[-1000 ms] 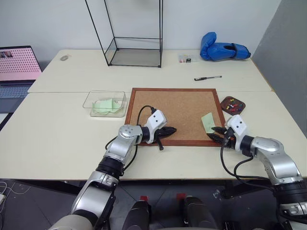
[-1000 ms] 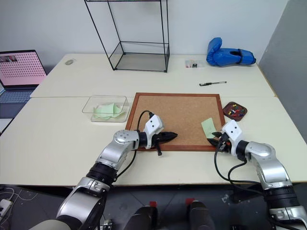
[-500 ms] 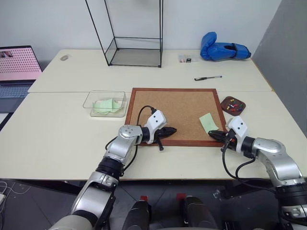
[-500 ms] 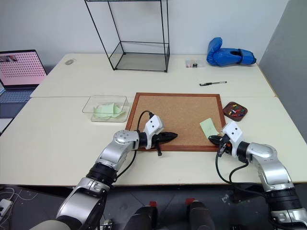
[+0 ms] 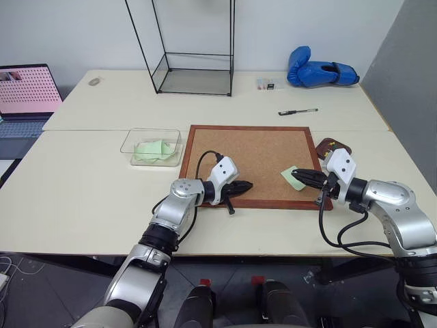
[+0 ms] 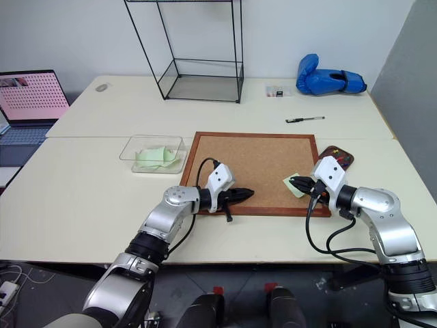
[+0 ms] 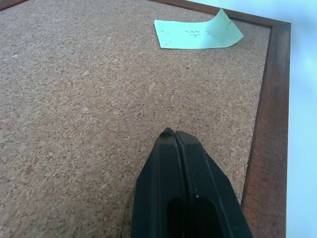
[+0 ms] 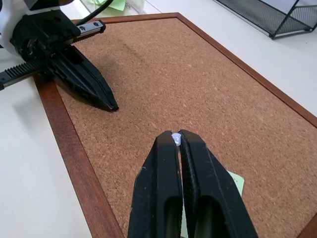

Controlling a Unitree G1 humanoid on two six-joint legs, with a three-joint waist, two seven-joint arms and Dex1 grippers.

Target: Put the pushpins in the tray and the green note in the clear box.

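The green note [image 5: 291, 177] lies flat on the corkboard [image 5: 249, 154] near its right front corner, one corner curled up in the left wrist view [image 7: 198, 34]. My right gripper [image 5: 295, 175] hovers just above the note, shut, with a tiny pale-headed pushpin [image 8: 176, 138] pinched at its fingertips. My left gripper [image 5: 247, 184] is shut on nothing and rests on the board near its front edge. The dark reddish tray [image 5: 327, 143] sits right of the board, partly hidden by my right wrist. The clear box [image 5: 130, 144] stands left of the board and holds crumpled green papers.
A tall black wire-framed rack stands at the back, with a pen [image 5: 298, 111] and a blue boxing glove [image 5: 317, 71] at the back right. A laptop [image 5: 27, 92] sits at the far left.
My right gripper has shut at the note's near edge and then lifted up and to the left, ending above the note. The left arm has stayed still.
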